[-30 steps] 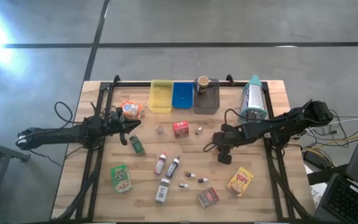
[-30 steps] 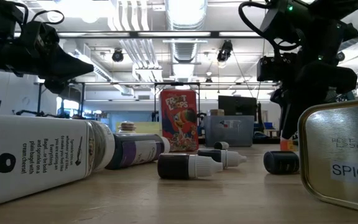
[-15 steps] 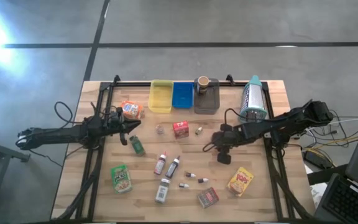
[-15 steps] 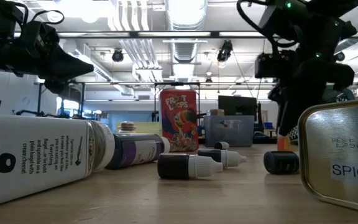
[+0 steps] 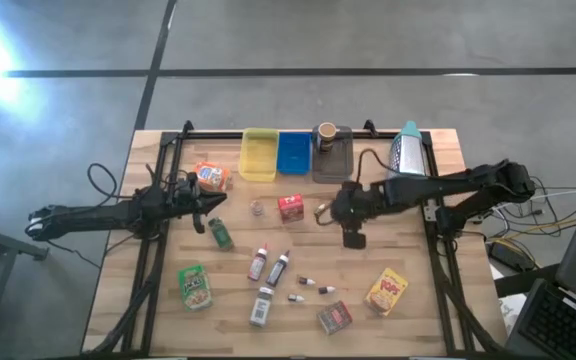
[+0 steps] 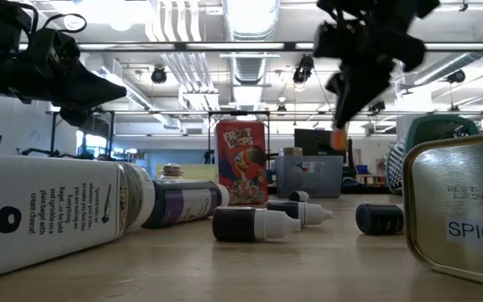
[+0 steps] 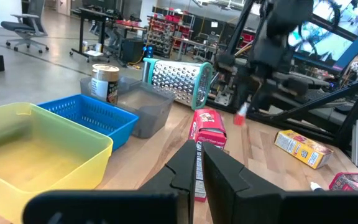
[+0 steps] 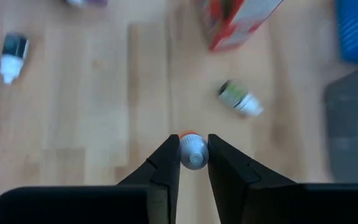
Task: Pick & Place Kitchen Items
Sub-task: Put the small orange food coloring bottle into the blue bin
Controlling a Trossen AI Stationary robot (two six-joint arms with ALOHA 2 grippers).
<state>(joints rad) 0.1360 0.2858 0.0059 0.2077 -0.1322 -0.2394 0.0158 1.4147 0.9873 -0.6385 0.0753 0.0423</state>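
Carry step: right gripper (image 8: 193, 163) clenched on small vial (image 8: 192, 151), lifted just right of red box (image 5: 290, 207); next, lower into grey tray (image 5: 332, 162); left gripper (image 7: 199, 163) shut, idle left of box

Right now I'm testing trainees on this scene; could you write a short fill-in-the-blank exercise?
1. The right tool is shut on a small ___.
2. The brown jar stands in the ___ tray.
3. The blue tray sits between the grey tray and the ___ tray.

Answers: vial; grey; yellow
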